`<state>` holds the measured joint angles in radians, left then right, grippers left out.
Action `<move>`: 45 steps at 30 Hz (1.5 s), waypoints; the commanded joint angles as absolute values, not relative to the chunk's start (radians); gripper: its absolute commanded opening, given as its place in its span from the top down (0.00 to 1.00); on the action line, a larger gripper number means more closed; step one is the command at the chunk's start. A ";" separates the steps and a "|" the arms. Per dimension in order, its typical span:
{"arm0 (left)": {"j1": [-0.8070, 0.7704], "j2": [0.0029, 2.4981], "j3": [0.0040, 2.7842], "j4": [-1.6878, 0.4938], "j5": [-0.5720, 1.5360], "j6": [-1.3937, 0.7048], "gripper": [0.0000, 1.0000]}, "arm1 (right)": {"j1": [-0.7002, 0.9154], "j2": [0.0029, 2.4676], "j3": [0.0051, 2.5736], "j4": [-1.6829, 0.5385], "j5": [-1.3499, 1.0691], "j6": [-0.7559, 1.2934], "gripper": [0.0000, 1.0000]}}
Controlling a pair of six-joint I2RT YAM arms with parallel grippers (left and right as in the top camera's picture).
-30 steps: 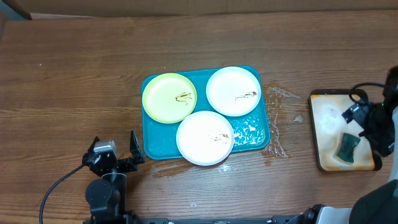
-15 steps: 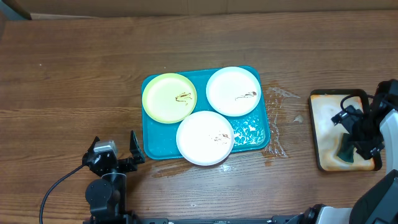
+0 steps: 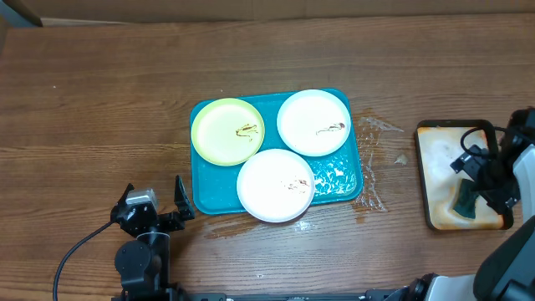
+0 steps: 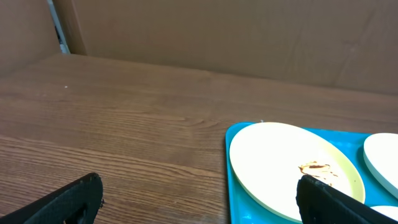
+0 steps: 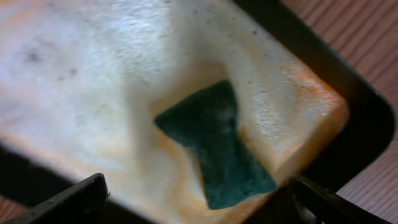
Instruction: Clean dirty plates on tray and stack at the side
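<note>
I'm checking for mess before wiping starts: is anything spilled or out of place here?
Yes: a wet patch glistens on the table just right of the teal tray, outside its rim, so liquid looks spilled. A small brownish scrap also lies on the bare table between the two trays.

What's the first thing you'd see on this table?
The bright teal tray in the middle stands out, carrying a yellow-green plate, a far white plate and a near white plate, each smeared brown. At the right, a green sponge lies in a foamy dark-rimmed tray, with the right tool open over it.
</note>
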<state>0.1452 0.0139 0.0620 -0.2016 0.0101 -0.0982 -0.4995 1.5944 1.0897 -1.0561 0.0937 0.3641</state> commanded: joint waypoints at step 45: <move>0.146 0.004 0.059 -0.202 0.001 -0.085 0.00 | -0.525 1.809 1.096 -0.771 -0.117 0.333 0.74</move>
<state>0.1452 0.0139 0.0620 -0.2016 0.0101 -0.0982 -0.5339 1.8088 1.0897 -0.7799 -0.0898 0.3367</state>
